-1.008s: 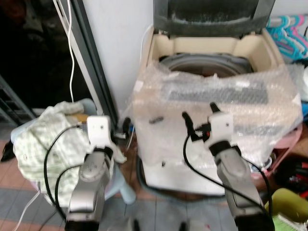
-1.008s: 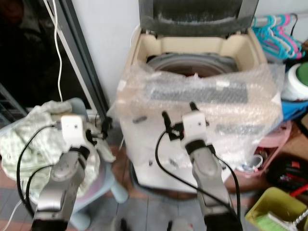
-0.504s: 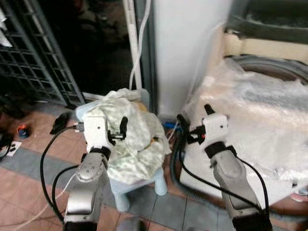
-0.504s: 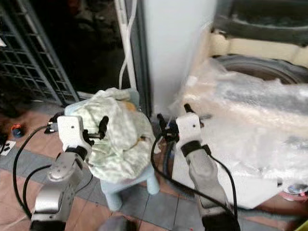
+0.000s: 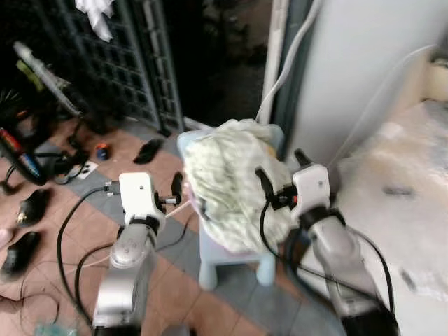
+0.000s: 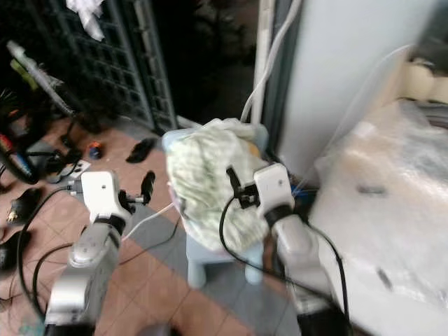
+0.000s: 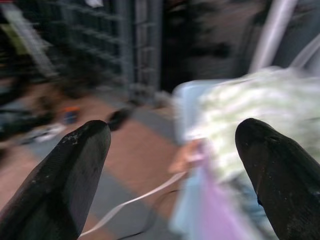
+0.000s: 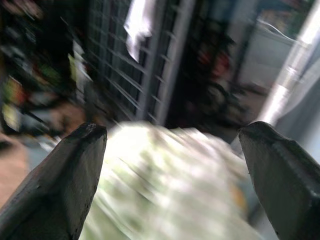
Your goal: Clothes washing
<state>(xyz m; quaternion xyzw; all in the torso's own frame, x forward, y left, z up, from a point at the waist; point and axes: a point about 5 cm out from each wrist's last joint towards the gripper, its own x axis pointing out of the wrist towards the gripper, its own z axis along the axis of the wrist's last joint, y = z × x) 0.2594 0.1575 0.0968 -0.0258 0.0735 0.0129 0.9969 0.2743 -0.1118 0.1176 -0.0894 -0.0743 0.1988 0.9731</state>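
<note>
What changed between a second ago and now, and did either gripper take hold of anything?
Mostly the camera: the robot turned left, away from the bubble-wrapped washing machine, which slid to the right edge, toward the pile of pale green clothes on the light blue stool, now centred. The left gripper and right gripper stayed raised, open and empty; nothing was grasped or released. The clothes stayed on the stool.

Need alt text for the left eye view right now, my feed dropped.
A heap of pale green-and-white clothes sits on a light blue stool on the tiled floor, between two raised arms with open end effectors: left, right. The plastic-wrapped washing machine stands to the right, shoes lie far left.
</note>
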